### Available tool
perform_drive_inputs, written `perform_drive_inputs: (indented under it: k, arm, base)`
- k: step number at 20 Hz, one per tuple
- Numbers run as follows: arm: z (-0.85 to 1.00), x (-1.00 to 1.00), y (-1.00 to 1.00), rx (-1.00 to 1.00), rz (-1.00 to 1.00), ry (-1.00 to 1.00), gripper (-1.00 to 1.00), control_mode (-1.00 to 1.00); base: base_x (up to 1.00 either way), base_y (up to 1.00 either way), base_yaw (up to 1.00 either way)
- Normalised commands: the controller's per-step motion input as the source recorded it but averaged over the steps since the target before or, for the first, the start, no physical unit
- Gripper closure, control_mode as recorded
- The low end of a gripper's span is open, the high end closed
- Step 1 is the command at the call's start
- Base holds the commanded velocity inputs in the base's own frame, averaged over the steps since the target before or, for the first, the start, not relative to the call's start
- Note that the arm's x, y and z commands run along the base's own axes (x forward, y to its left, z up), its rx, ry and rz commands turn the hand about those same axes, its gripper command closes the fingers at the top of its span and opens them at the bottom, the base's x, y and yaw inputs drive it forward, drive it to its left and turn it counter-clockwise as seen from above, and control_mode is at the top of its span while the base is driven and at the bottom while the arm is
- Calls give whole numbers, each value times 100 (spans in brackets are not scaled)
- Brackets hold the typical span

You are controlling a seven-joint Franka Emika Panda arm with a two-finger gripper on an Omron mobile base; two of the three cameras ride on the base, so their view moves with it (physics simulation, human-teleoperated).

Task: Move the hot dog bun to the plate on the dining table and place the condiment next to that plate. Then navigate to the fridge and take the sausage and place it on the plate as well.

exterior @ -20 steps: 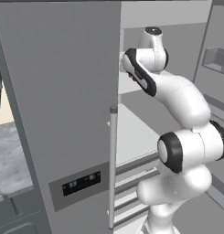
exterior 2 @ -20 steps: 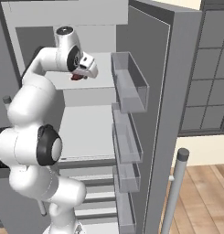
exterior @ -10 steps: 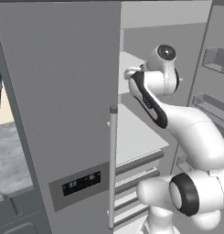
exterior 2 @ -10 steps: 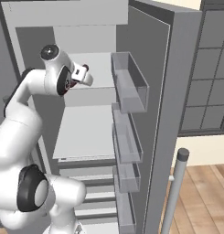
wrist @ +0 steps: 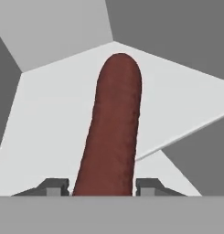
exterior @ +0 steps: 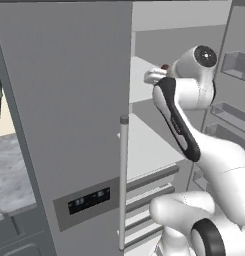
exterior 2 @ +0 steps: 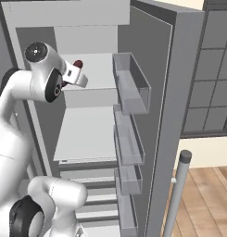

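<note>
Flat, even rendered light, soft shadows, no glare, slightly coarse edges.

Dark red sausage [wrist: 114, 130], long, smooth, over white fridge shelf [wrist: 49, 119]

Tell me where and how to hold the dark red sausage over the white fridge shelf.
Keep gripping the dark red sausage around its middle, across its narrow width, coming in across its length from the open front of the white fridge shelf. It lies lengthwise, pointing inward, with the jaws on either side.
</note>
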Motion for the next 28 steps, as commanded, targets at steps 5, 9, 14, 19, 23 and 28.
perform_drive_inputs:
  k: [5,9,14,19,23,28]
  arm:
    - [42,-86,0,2,0,0,100,-100]
    - [35,-99,0,0,0,-2,100,-100]
    - [31,-100,4,0,0,-8,100,-100]
    - [19,-100,1,1,-3,-8,100,-100]
    - [1,-86,1,1,-10,0,100,-100]
    - [0,-39,0,0,-4,0,100,-100]
  base:
    - [0,0,0]
    - [0,0,0]
    - [0,0,0]
    - [0,0,0]
    - [0,0,0]
    - [0,0,0]
